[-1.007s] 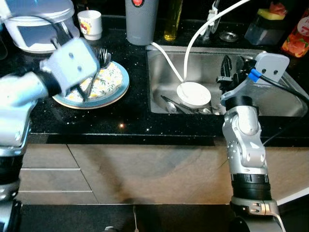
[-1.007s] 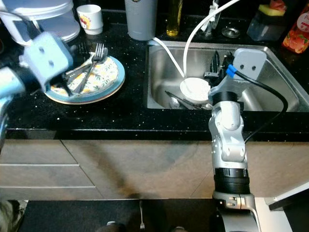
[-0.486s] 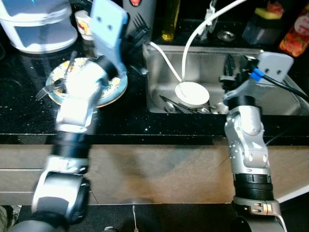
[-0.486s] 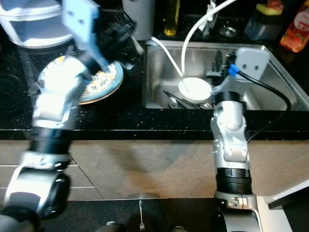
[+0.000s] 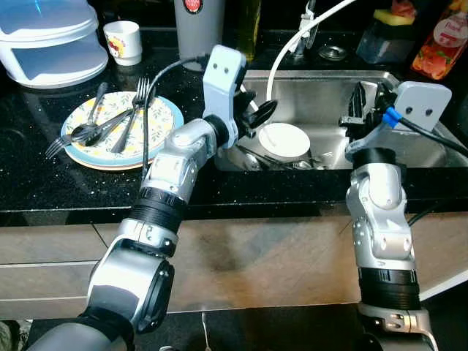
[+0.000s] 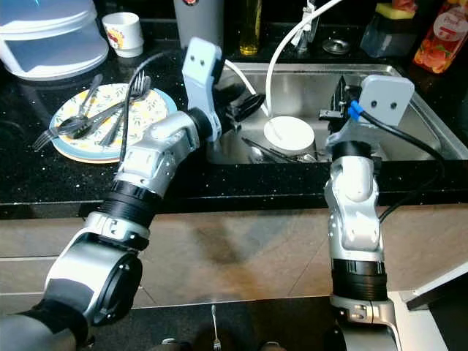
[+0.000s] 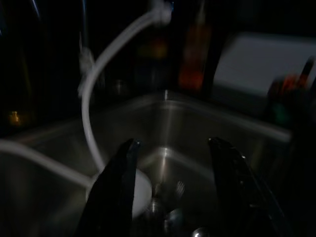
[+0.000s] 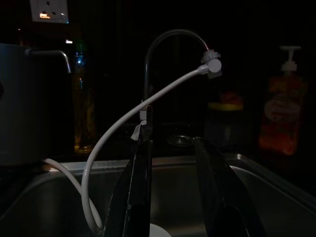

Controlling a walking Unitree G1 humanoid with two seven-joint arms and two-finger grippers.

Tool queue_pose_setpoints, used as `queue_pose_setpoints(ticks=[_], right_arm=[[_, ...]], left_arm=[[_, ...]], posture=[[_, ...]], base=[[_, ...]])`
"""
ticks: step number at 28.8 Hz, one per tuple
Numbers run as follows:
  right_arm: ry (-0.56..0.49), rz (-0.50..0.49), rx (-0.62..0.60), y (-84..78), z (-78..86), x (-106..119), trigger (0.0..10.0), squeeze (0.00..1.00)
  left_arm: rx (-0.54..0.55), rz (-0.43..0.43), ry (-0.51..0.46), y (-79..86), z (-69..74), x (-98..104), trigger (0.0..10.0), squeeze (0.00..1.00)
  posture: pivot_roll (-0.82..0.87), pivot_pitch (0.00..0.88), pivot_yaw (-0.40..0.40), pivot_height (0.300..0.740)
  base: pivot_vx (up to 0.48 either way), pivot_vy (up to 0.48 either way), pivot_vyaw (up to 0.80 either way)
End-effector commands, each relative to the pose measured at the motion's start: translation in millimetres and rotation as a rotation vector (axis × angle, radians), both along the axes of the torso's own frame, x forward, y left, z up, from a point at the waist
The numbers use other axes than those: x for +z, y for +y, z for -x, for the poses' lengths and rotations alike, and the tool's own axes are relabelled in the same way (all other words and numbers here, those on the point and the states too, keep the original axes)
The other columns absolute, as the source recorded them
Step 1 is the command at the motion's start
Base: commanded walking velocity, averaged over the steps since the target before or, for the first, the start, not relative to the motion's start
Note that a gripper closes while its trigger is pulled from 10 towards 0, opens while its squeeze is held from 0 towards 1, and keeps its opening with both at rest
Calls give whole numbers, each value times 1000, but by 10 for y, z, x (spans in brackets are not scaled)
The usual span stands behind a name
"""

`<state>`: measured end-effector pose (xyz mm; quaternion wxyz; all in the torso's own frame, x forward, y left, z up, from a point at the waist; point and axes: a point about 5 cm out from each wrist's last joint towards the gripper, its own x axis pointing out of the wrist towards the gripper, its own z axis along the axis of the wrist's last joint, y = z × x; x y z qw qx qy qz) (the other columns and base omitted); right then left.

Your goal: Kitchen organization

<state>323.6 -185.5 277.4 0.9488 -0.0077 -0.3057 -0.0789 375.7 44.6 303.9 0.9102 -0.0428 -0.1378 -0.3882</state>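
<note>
Left gripper [image 5: 257, 117] over sink [image 5: 322, 95] left edge, frame centre, fingers apart, empty. Right gripper [image 5: 356, 110] at sink right, fingers apart, empty. Forks on patterned plate [image 5: 164, 117], left worktop.

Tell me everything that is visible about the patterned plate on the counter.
The patterned plate is round, with a blue rim and a yellow floral centre, and looks ceramic. It lies flat on the black counter, left of the sink. Several forks and a spoon rest across it, some handles overhanging its rim. No pincer touches it.
</note>
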Motion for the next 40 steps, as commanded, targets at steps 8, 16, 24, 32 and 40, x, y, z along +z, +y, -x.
queue_pose_setpoints(ticks=[8, 16, 24, 32, 40], right_arm=[[-4, -5, 25, 39, -17, 9, 10000, 0], [6, -10, 43, 75, -33, -17, 10000, 0], [11, -15, 47, 76, -33, -38, 10000, 0], [9, -17, 50, 72, -43, -29, 10000, 0], [8, -19, 47, 63, -32, -25, 10000, 0]], left_arm=[[513, -205, 151, 965, -93, 109, 10000, 0], [728, -246, 368, 1389, 44, -156, 10000, 0], [889, -276, 452, 1530, 205, -338, 10000, 0], [872, -194, 567, 1604, 173, -418, 10000, 0], [759, -154, 605, 1525, 57, -437, 10000, 0]], posture=[[112, 97, -8, 740], [127, 104, -3, 740], [138, 113, 2, 740], [136, 111, -1, 740], [123, 111, -7, 740]], base=[[0, 0, 0], [0, 0, 0], [0, 0, 0], [0, 0, 0], [0, 0, 0]])
